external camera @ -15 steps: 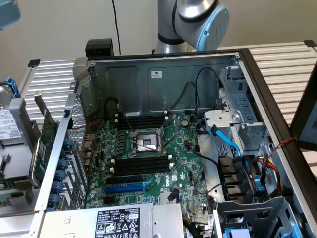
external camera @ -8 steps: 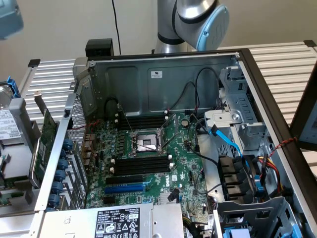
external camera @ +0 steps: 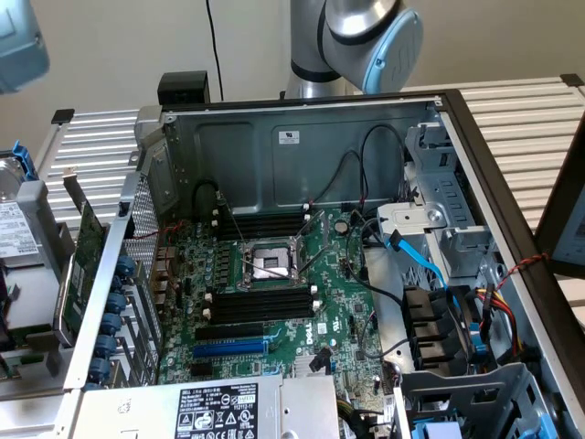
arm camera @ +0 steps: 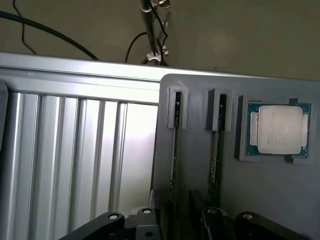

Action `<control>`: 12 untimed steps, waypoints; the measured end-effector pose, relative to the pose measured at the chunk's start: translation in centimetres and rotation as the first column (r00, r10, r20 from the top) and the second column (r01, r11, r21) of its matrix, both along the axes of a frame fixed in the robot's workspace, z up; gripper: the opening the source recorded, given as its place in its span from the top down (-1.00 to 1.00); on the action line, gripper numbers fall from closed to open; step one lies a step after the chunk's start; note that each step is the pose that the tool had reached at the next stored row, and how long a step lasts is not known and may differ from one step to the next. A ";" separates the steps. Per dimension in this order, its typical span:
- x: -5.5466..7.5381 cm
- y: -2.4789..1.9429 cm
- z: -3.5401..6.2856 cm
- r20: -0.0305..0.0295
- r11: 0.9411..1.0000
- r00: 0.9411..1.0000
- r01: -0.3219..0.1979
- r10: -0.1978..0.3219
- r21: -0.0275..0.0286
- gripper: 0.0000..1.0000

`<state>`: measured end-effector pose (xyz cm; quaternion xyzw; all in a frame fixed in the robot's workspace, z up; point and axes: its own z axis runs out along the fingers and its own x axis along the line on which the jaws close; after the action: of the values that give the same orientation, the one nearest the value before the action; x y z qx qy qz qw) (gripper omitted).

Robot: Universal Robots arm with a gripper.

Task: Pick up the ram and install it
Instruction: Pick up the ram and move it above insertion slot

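Tool [arm camera: 179, 227] partly open, empty, near thin edge-on ram [arm camera: 174, 150] in matte grey holder [arm camera: 195, 165]

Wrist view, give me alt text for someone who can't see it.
The open gripper hangs over a grey holder where two ram sticks stand on edge in parallel slots. A processor chip sits in a recess beside them; the holder rests on a ribbed metal table.

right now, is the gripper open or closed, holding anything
Gripper: open, holding nothing; it hangs over a ram stick standing in the grey holder.
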<state>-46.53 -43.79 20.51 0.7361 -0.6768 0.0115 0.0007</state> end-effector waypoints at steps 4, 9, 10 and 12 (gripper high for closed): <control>-0.2 0.00 -0.17 -0.005 1.000 1.000 0.000 0.000 0.001 0.27; -0.4 -0.06 -0.48 -0.005 1.000 1.000 0.000 0.000 0.002 0.57; -0.5 -0.06 -0.48 -0.005 1.000 1.000 0.000 0.000 0.003 0.69; -0.5 -0.15 -0.16 -0.006 1.000 1.000 0.001 -0.001 0.003 0.75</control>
<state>-47.03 -43.94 20.35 0.7357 -0.6772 0.0084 0.0017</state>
